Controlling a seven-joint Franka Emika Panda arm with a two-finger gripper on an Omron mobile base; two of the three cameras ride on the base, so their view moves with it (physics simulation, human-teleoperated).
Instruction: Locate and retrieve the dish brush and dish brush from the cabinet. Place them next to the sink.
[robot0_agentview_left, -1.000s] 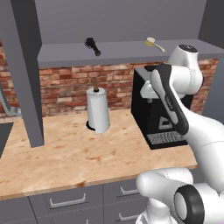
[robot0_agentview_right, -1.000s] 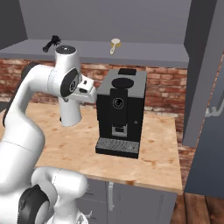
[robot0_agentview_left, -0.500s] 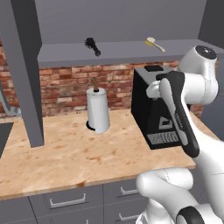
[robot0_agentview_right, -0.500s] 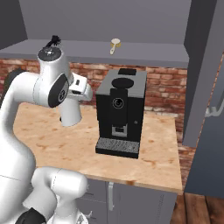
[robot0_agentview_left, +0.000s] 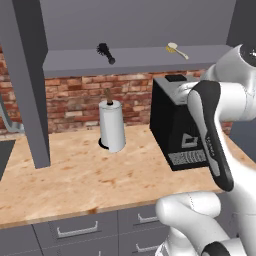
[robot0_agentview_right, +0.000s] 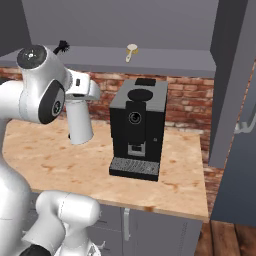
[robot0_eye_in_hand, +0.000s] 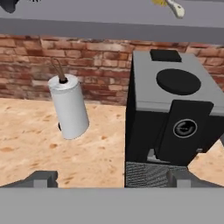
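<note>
Two brushes lie on the grey shelf board (robot0_agentview_left: 135, 59) of the cabinet (robot0_agentview_left: 30, 85): the black dish brush (robot0_agentview_left: 105, 52) to the left and the cream-handled dish brush (robot0_agentview_left: 176, 49) to the right, well apart from each other. Under the shelf, on the wooden bench (robot0_agentview_left: 85, 175), a white paper towel roll (robot0_agentview_left: 112, 125) stands before the brick wall (robot0_agentview_left: 75, 97), and a black coffee machine (robot0_agentview_left: 177, 125) stands to its right. In the hand view the tool (robot0_eye_in_hand: 111, 177) has its two fingertips (robot0_eye_in_hand: 43, 178) far apart at the lower corners, so it is wide open and holds nothing; it faces the coffee machine and the roll. Compared with one second before, the arm has risen and swung, the jaws have opened a little more, and both brushes have stayed in their places.
</note>
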